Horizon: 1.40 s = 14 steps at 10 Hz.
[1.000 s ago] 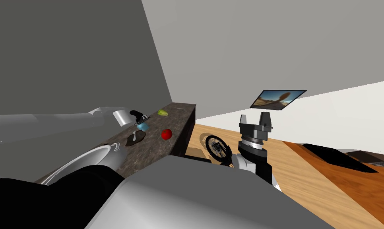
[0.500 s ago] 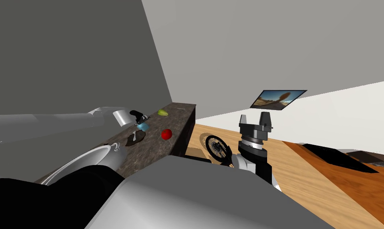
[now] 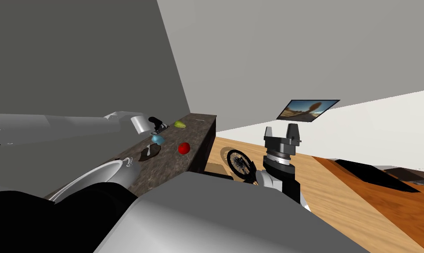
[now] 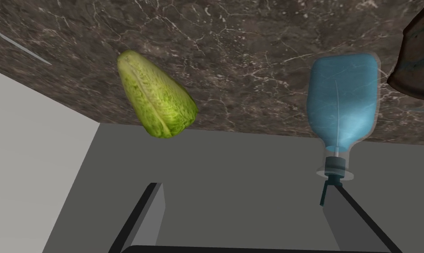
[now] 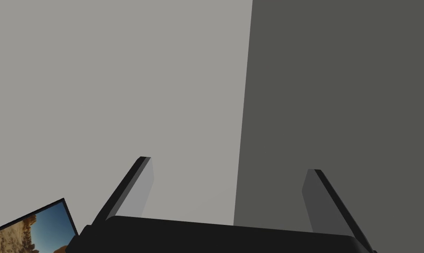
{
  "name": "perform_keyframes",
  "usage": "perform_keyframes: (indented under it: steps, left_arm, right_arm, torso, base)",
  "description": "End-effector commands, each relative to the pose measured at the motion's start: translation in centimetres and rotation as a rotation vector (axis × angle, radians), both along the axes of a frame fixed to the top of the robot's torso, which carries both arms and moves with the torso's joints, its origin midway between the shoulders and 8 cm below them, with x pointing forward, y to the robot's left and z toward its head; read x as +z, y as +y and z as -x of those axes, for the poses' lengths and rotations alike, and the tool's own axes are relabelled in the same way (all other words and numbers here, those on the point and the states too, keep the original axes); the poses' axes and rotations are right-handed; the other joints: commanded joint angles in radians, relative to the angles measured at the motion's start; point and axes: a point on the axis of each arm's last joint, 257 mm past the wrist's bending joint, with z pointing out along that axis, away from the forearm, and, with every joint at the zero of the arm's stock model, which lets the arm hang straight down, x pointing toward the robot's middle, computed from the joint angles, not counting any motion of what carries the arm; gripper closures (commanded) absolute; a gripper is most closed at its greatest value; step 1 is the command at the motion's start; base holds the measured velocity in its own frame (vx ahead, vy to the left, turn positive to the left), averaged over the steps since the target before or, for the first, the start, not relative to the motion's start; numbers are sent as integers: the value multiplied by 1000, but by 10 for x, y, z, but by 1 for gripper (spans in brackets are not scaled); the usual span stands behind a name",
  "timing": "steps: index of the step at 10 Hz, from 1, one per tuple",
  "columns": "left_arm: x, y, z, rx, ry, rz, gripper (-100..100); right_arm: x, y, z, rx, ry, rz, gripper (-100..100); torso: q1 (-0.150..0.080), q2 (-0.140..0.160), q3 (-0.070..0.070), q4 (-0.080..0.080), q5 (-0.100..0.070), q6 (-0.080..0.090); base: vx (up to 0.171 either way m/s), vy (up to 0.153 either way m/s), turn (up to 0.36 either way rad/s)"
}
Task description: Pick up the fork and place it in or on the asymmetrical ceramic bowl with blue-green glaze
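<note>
Above the marbled table (image 4: 233, 52), the left end effector (image 4: 245, 186) hovers, fingers spread and empty, near a blue bottle (image 4: 342, 101); the right end effector (image 5: 228, 164) points upward, also spread.

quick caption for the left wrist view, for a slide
Open left gripper facing a marble counter with green lettuce and a blue bottle

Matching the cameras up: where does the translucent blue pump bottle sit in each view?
Head view: translucent blue pump bottle on the dark marbled countertop, by the left gripper.
Left wrist view: the bottle lies with its nozzle beside one finger.
Right wrist view: aimed elsewhere.
Shared landmark: green leafy cabbage.
</note>
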Motion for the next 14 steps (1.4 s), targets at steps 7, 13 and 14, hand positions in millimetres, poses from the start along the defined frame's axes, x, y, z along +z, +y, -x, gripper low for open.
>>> perform_keyframes:
  steps: [7, 13, 14]
  left_arm:
    - [3, -4, -3, -5, 2, -1, -100]
    - [32, -45, -29, -30, -3, 0, -100]
    - [32, -45, -29, -30, -3, 0, -100]
  right_arm:
    - [0, 0, 0, 0, 0, 0, 0]
    - [0, 0, 0, 0, 0, 0, 0]
    - [0, 0, 0, 0, 0, 0, 0]
  torso:
    - [1, 0, 0, 0, 0, 0]
    - [0, 1, 0, 0, 0, 0]
    - [0, 1, 0, 0, 0, 0]
  base:
    - [0, 0, 0]
    - [-2, 2, -5]
    - [0, 0, 0]
